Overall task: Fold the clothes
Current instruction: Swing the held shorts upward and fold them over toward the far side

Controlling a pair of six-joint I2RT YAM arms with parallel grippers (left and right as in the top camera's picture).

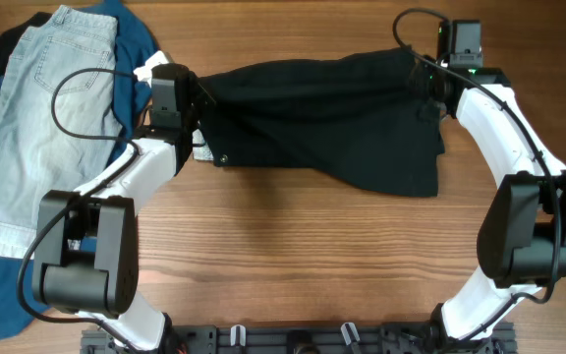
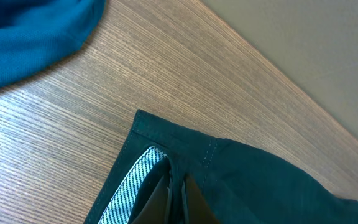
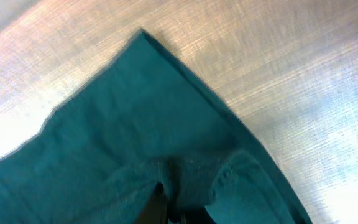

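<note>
Nearest, wooden worktop [image 1: 293, 246] is showing between the arms. Beyond, the left hand [image 1: 202, 116] and right hand [image 1: 426, 85] are each pinching closed on opposite ends of the black shorts [image 1: 332, 118], stretching them across mid-worktop. A fold seems to be starting; next, both must carry that edge over together.

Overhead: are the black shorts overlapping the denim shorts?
No, the black shorts lie mid-table, apart from the denim shorts, which rest on the blue garment at the table's edge.
</note>
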